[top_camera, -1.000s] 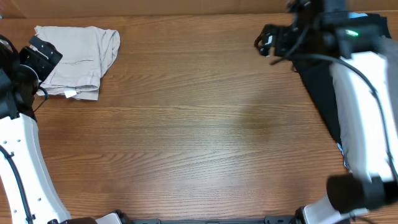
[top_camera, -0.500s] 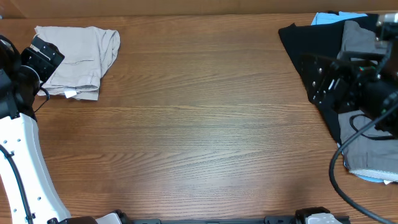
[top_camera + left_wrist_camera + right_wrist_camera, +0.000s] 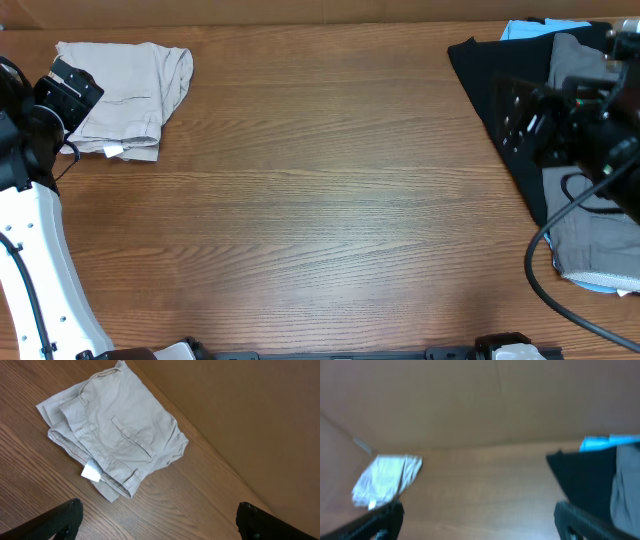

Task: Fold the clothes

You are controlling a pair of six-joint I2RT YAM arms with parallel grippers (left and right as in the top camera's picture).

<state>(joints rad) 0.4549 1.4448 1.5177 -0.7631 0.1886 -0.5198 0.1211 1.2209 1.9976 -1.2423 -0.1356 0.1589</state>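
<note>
Wooden desk (image 3: 320, 200) bears khaki shorts (image 3: 120, 95) far left, which we judge soft, light, best pinched at the waistband (image 3: 82, 435); left hand (image 3: 160, 520) and right hand (image 3: 477, 515) gape, empty.

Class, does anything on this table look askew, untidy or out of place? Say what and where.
Nothing spilled or damaged. The khaki shorts, far left, are folded unevenly, white label poking out. At the right edge a black garment, grey shorts and blue fabric overlap in a loose heap.
</note>
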